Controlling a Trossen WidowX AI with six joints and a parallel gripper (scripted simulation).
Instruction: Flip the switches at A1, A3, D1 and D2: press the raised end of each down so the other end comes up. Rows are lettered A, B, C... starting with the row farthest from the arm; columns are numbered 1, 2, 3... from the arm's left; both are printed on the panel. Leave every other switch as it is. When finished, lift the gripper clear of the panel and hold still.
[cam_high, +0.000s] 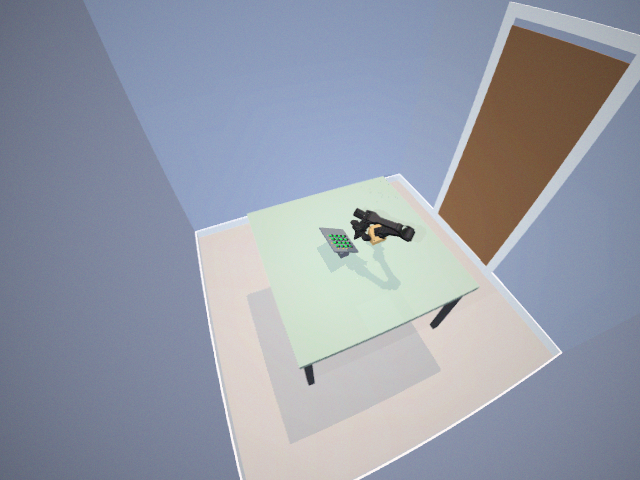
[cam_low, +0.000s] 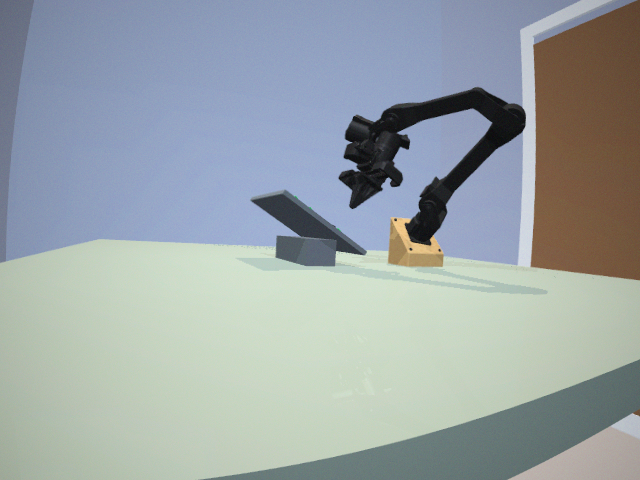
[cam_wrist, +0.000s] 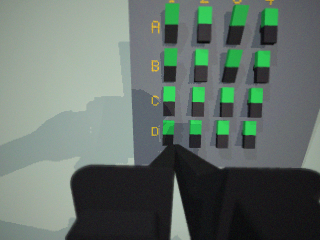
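Observation:
The tilted grey switch panel (cam_high: 326, 231) (cam_low: 305, 217) (cam_wrist: 293, 100) carries rows A to D and columns 1 to 4. Each rocker shows a green far half and a black near half in the wrist view. Switch A1 (cam_wrist: 171, 23) is top left; switch A3 (cam_wrist: 237, 25) looks slanted, like B3. Switches D1 (cam_wrist: 168, 133) and D2 (cam_wrist: 195, 133) are in the nearest row; shadow covers part of D1. I cannot tell surely which ends are raised. My gripper (cam_high: 357, 238) (cam_low: 352, 207) (cam_wrist: 173, 149) is shut and empty, above the panel's near side, its tips appearing just below D1.
The panel rests on a dark grey block (cam_low: 305, 251) on the pale green table (cam_high: 330, 320) (cam_low: 258, 361). The arm's wooden base (cam_high: 375, 235) (cam_low: 416, 256) stands on the panel's near side. Other rockers stand close around the four named ones.

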